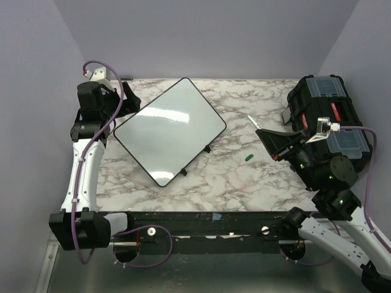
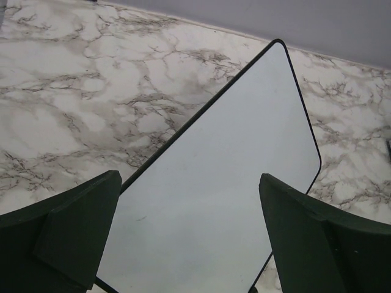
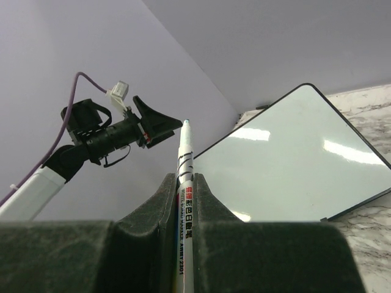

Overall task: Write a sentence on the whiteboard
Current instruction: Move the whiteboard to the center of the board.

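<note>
The whiteboard (image 1: pixel 169 129) is lying flat on the marble table (image 1: pixel 238 183), on the left side. It is turned so that one corner is pointing to the far wall. Its face is looking plain white, with bright light shining off it. A thin black frame is running round it. Small black feet are sticking out from its near right edge.

The left claw (image 1: pixel 129 101) is sitting at the far left edge of the board. In the left wrist view, its two dark fingers (image 2: pixel 67 238) are standing wide apart, and the board is showing between them. They are holding nothing. They are not touching the board.

The right claw (image 3: pixel 184 186) is squeezing tight on a white marker pen (image 3: pixel 185 146). The pen is sticking out past the fingertips, with its tip pointing toward the board. Small print is running along the pen. From above, this claw is over the table to the right of the board, well apart from it.

A small green thing (image 1: pixel 248 157) is lying on the table between the board and the right arm. It is too small to tell what it is. A black toolbox (image 1: pixel 327 113) with see-through lids is sitting at the far right of the table, just behind the right claw.
</note>
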Available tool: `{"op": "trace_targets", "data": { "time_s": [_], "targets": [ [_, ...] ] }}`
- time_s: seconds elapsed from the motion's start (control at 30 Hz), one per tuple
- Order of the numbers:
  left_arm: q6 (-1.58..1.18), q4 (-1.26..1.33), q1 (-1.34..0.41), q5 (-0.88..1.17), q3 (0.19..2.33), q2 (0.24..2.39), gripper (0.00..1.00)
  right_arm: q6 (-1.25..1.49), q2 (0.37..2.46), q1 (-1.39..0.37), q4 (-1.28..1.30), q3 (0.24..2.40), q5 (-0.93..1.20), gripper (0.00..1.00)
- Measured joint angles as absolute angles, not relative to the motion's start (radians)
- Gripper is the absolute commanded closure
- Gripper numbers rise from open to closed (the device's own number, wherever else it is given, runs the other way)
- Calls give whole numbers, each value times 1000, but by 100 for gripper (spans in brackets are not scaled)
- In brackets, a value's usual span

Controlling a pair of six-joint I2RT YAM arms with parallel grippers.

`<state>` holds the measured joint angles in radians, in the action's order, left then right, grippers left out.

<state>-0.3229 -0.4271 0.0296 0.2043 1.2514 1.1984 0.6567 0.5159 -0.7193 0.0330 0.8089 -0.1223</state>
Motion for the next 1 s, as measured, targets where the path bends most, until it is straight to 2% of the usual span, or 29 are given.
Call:
{"op": "trace_targets", "data": {
  "time_s": [0.33, 0.6, 1.0],
  "targets": [
    [-424, -349, 196, 420, 1230, 1373, 2, 657, 516, -719, 47, 809, -122, 99],
    [-469, -289, 196, 555, 1205, 1509, 2, 657, 519, -719, 47, 809, -122, 99],
    [-492, -167, 162, 671, 1177, 1577, 14, 657, 525, -719, 47, 809, -122, 99]
  ]
}}
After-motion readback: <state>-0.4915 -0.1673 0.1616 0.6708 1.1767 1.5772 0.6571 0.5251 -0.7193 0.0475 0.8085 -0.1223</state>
